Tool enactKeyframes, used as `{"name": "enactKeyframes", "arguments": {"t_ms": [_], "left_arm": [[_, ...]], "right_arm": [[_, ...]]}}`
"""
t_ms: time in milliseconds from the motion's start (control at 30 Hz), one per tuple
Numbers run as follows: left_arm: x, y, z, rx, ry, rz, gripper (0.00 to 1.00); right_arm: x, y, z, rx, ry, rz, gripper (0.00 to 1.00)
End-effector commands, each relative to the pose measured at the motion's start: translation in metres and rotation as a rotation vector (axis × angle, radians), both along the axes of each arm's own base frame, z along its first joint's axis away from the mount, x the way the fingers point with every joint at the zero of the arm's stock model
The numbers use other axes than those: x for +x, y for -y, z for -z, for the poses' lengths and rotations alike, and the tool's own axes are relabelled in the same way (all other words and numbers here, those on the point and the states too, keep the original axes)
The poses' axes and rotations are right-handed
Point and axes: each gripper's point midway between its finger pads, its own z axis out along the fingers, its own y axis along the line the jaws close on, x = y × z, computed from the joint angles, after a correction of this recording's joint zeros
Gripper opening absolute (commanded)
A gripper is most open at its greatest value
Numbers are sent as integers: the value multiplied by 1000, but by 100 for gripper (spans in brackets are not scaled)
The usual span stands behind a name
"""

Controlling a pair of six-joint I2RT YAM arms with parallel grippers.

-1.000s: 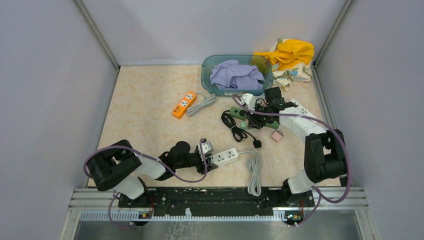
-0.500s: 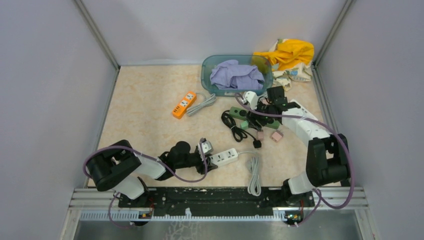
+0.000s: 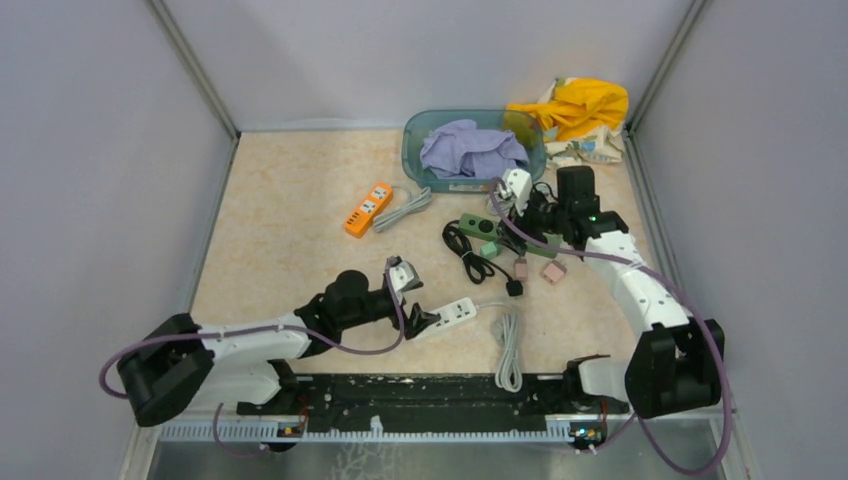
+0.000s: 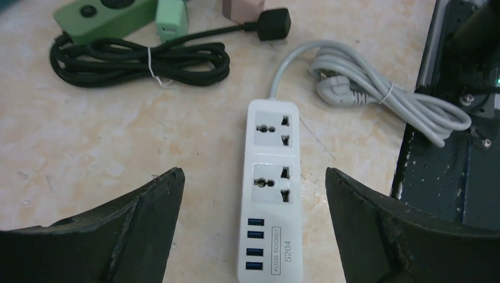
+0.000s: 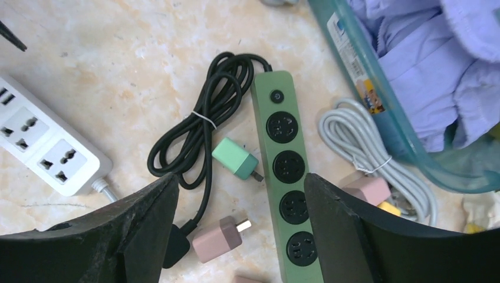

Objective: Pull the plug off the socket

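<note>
**While both pairs of jaws stand spread, the plugs lie loose beside the green strip**

Seen from the right wrist, the right gripper (image 5: 240, 177) hangs over the green socket strip (image 5: 286, 183). Its dark, rough-surfaced fingers are wide apart and grip nothing. The strip is a long matte bar with a round switch and four round sockets, all four bare. Its lower end is cut off by the frame edge.

The mint-green plug (image 5: 234, 158), a small rounded block, lies on its side on the mottled, stone-look table (image 5: 118, 53). It sits just beside the strip with its metal prongs pointing at the strip's flank, between the two fingers and a little beyond their tips. A pink plug (image 5: 218, 239) lies near it with its prongs bare. The glossy black cord (image 5: 200, 118) is coiled and bound with a white tie, and its plug end is half hidden by a finger.

The left gripper (image 4: 252, 174) is likewise spread and empty above a white socket strip (image 4: 272, 194) — smooth plastic, two sockets, four blue USB ports, its near end cut off. A grey cable (image 4: 377, 97) lies bundled beside it. A translucent teal basin (image 5: 365, 76) holds crumpled lilac cloth (image 5: 424, 59).
</note>
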Motion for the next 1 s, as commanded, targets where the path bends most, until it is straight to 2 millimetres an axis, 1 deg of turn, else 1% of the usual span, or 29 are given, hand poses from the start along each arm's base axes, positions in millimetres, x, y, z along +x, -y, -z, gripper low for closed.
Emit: {"name": "enactKeyframes", "arguments": {"t_ms": [0,67,133,267,333,367,400,433,533,600,700,800,967], "left_arm": [[11,-12,-30,-8,9,-79,94],[11,-16,-43,-29,16,-86,94],[9,-19,-55,-64,3,-92,96],[4,-18,-77,-170,-104,-68,98],[2,-18,-81,-212,-183,-47,99],[3,-19,-80,-220,-215,-47,98],[4,-19,-76,-217,-236,-54,98],[5,-20,-71,-203,-254,-67,98],[13,-21,-53,-138,-301,-122,95],[18,-18,-36,-33,-320,-184,93],[31,-18,-13,184,-276,-305,94],[27,-3,1,306,-248,-259,94],[18,21,16,427,-204,-151,96]], "right_arm": [[2,-8,-65,118,149,-46,79],[-4,-10,-78,148,149,-66,79],[-15,-16,-90,191,120,-103,79],[-46,-34,-113,322,17,-209,79],[-61,-42,-118,390,-43,-251,79],[-67,-44,-117,412,-58,-267,79],[-70,-45,-114,423,-57,-276,79],[-70,-42,-108,426,-47,-264,79],[-61,-30,-96,438,-11,-179,84],[-57,-22,-90,456,-23,-145,84],[-49,-12,-87,470,-29,-99,84],[-44,-5,-83,474,-30,-62,84],[-40,5,-84,479,-17,-25,85]]}}
